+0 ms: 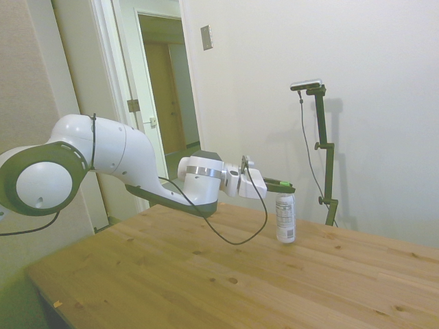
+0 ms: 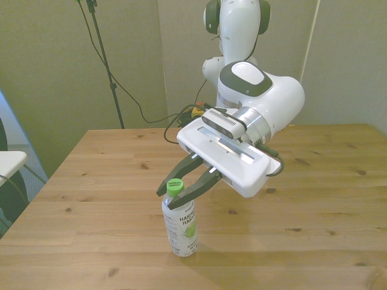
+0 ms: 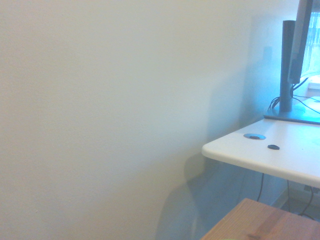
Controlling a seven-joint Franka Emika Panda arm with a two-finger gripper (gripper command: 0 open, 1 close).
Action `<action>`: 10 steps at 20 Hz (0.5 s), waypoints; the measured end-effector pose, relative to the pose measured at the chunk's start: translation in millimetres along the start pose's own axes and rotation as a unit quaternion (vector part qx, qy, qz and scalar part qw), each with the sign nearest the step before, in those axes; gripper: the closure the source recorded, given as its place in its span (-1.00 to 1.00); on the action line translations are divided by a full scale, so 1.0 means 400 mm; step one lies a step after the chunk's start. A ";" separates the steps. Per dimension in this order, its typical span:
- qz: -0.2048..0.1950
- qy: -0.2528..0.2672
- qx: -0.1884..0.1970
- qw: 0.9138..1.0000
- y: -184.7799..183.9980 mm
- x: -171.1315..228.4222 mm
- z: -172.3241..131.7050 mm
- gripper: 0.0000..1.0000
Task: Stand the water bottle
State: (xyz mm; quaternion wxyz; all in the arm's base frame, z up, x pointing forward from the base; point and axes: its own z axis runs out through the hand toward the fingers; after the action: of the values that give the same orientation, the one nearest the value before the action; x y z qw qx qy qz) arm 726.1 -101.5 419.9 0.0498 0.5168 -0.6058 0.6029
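in the side view my gripper (image 1: 282,186) reaches out level from my arm, and the water bottle (image 1: 285,218) hangs upright directly beneath my fingertips, its base just above the wood and its green cap right at the height of my fingers. from this angle i cannot tell whether the fingers press the cap or just flank it. in the front view my gripper (image 2: 181,188) shows more: the two dark fingers sit on either side of the green cap, one on each flank, with no gap visible, so i judge them clamped on it. the water bottle (image 2: 180,226) hangs straight below my fingertips, label facing out, bottom a little above the tabletop (image 2: 314,229), not leaning as far as i can see. the wrist view gives me only a pale wall, a white desk (image 3: 270,155) off to the side and a corner of the tabletop (image 3: 260,225); the bottle is not in it. so i judge the step in hand as lowering the held bottle to the table. the next move calls for spreading my fingers well clear of the cap, then backing away without brushing the neck, since a light bottle would tip easily.
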 end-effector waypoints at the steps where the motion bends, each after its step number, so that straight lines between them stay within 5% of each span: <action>1: -0.001 0.000 -0.001 1.000 0.004 -0.002 0.004 1.00; 5: -0.004 0.001 -0.005 1.000 0.016 -0.015 0.020 1.00; 6: -0.004 0.000 -0.006 1.000 0.019 -0.019 0.022 -1.00; 10: 0.000 -0.003 0.000 1.000 0.003 -0.018 0.015 -1.00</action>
State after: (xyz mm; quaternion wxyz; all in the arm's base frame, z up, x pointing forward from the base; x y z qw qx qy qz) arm 732.1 -102.3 412.5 0.0481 0.5188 -0.6056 0.6014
